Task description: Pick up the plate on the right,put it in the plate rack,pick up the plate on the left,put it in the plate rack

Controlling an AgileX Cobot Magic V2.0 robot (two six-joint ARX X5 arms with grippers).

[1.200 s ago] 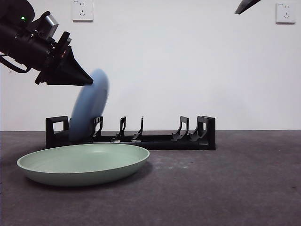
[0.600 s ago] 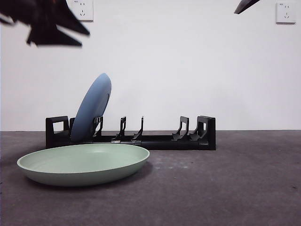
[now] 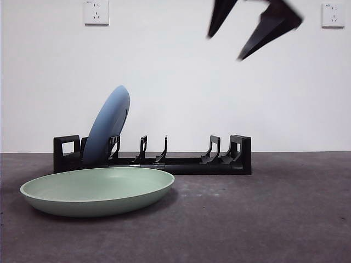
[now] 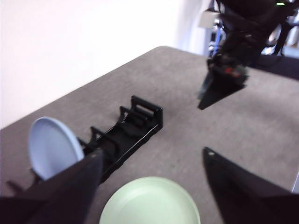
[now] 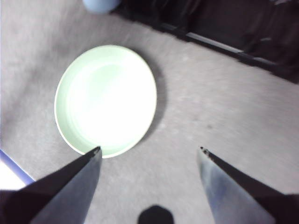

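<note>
The blue plate (image 3: 107, 126) stands in the end slot of the plate rack (image 3: 164, 161), leaning against a divider, so you can log the first placement as done. The green plate (image 3: 98, 189) lies flat on the table (image 3: 274, 219), just in front of the rack's blue-plate end, with nothing gripping it. Your right gripper (image 5: 148, 151) is spread wide and empty, high above the table and looking down on the green plate; in the front view it shows as two black jaws near the top (image 3: 253, 27). Your left gripper (image 4: 149, 158) is also spread and empty, high up and well back from the rack. Risks, as judgement: the green plate is shallow and lies flat, so a jaw has to get under or over its rim; come down off-centre and you may push it along the table or into the rack. It also sits close to the leaning blue plate, so a careless lift could clip that plate and tip it out of its slot. When slotting, a plate set between the wrong dividers could lean onto the blue one. No readable writing or brand shows; the wall carries only two plain sockets (image 3: 96, 12).
</note>
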